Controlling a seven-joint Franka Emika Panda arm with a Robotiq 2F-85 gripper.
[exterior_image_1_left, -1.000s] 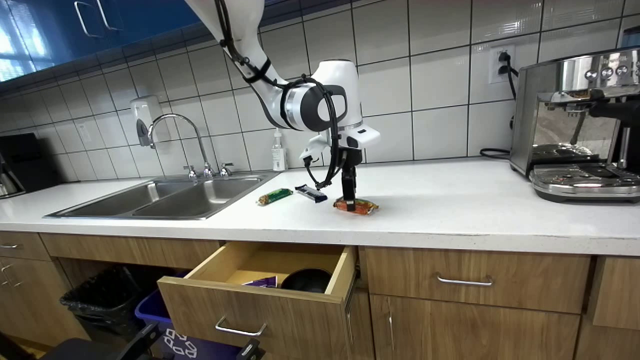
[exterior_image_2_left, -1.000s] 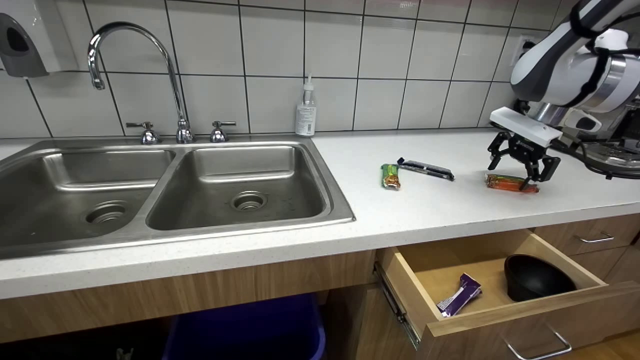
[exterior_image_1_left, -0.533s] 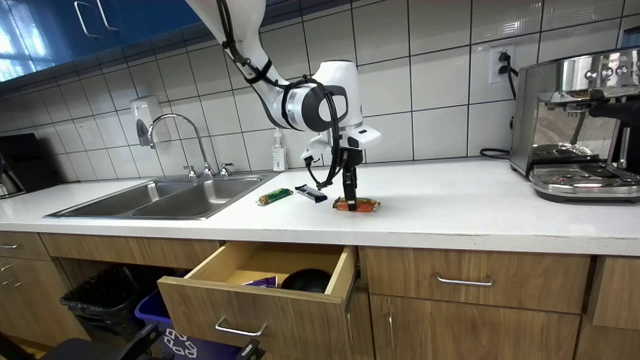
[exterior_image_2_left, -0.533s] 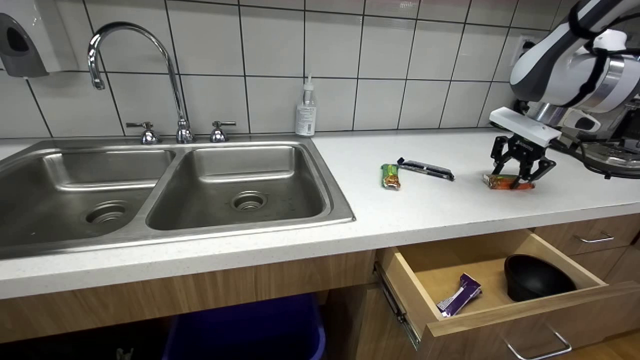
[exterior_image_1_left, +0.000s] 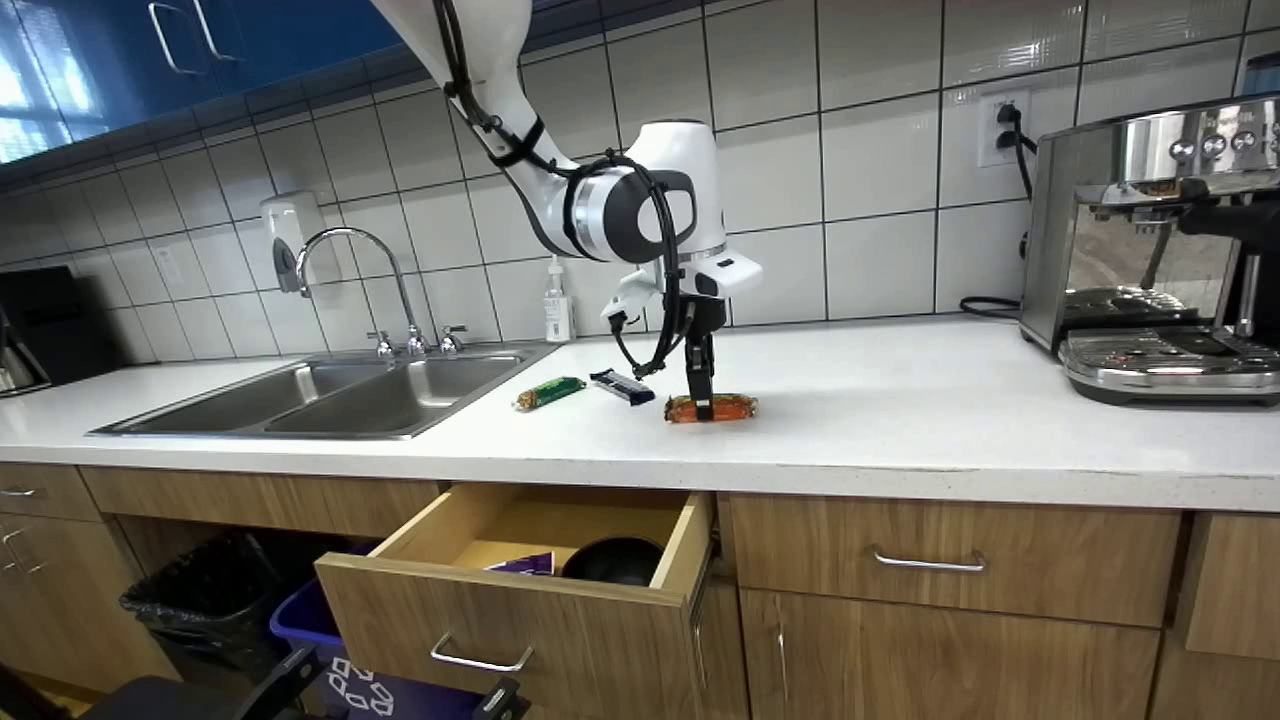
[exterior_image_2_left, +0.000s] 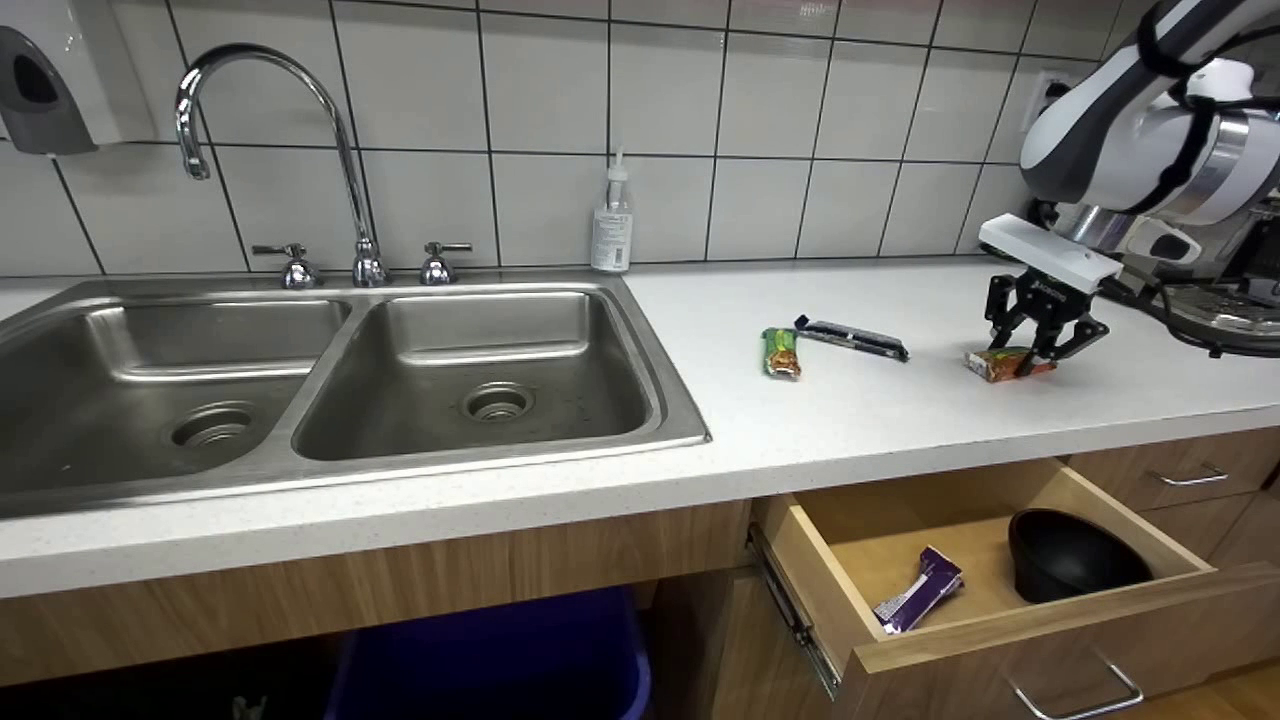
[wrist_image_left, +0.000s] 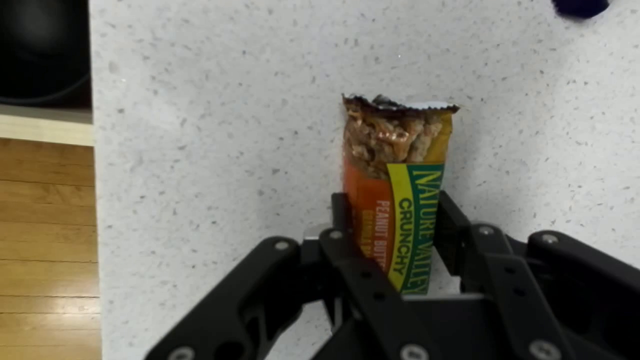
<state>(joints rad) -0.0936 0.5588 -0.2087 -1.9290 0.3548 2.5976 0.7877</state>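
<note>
Granola bar (wrist_image_left: 399, 187) in downward end effector (wrist_image_left: 391, 216)

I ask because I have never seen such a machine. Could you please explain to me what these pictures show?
The machine is one robot arm. The wide pictures come from two outside cameras; the close one, from a camera on its wrist. The jaws are closed against both sides of a Nature Valley Crunchy peanut butter bar, down at countertop level. A green-wrapped bar and a dark-blue bar also lie there, toward the sink. Below, an open drawer holds a purple-wrapped bar and a black bowl.
</note>
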